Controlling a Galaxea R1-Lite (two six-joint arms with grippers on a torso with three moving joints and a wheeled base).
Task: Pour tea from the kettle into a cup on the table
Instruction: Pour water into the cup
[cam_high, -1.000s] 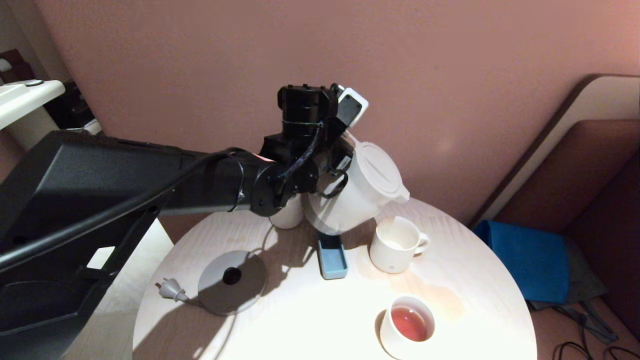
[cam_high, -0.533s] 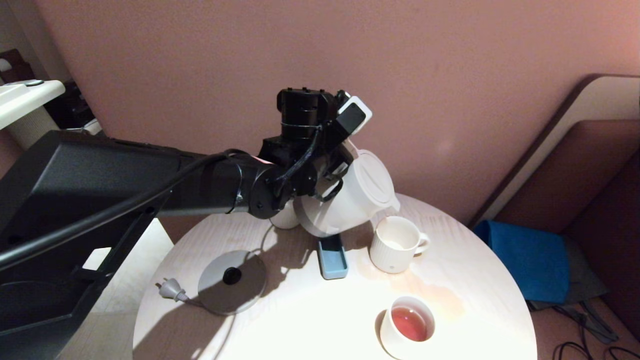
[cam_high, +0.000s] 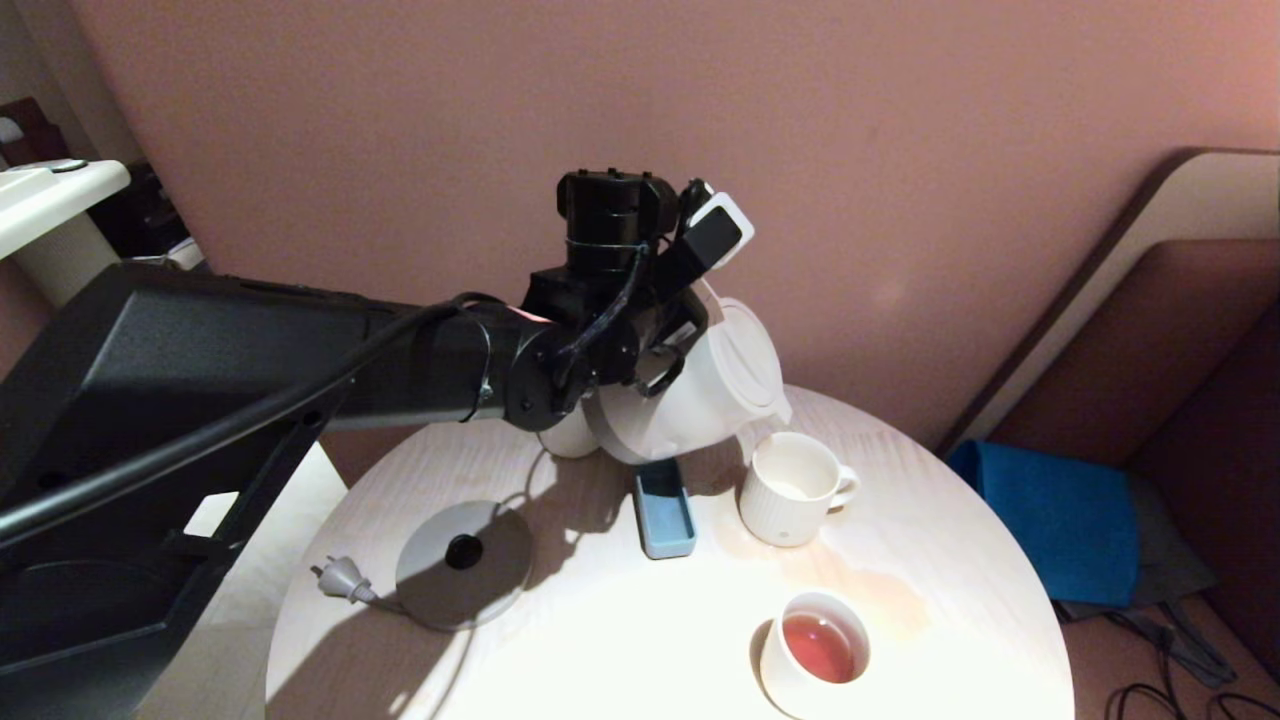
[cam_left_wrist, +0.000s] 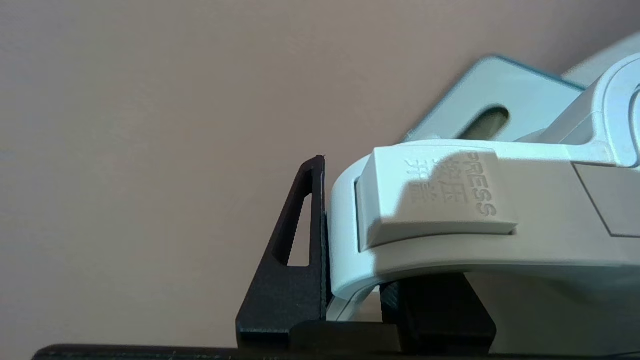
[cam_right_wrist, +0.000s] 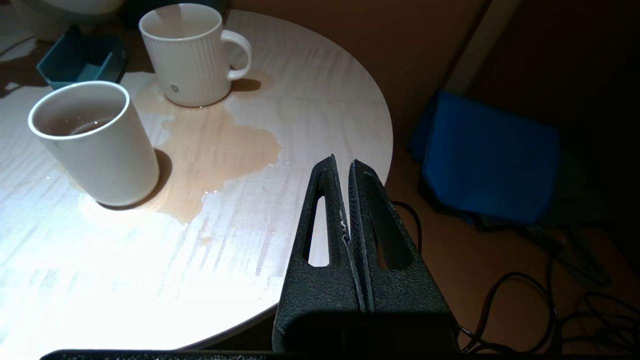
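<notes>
My left gripper (cam_high: 668, 352) is shut on the loop handle of the white kettle (cam_high: 705, 400), which hangs tipped over the back of the table (cam_high: 600, 640). Its spout points down just above and left of the ribbed cup (cam_high: 790, 490). In the left wrist view the black fingers (cam_left_wrist: 305, 260) clamp the kettle handle (cam_left_wrist: 450, 225) by its press button. Reddish tea (cam_high: 818, 645) fills a plain white cup at the front, and a tea puddle (cam_right_wrist: 215, 145) spreads between that cup and the ribbed cup (cam_right_wrist: 187, 55). My right gripper (cam_right_wrist: 344, 162) is shut and empty beside the table's edge (cam_right_wrist: 385, 150).
The grey kettle base (cam_high: 463, 562) with its plug (cam_high: 343, 578) lies at the table's left. A blue tray (cam_high: 663, 507) sits under the kettle, and another white cup (cam_high: 570, 437) stands behind it. A blue cushion (cam_high: 1050, 520) and cables lie on the floor to the right.
The left wrist has rolled and the kettle has tipped further. Its spout has sunk and come a little leftward, closer to the ribbed cup's rim.
</notes>
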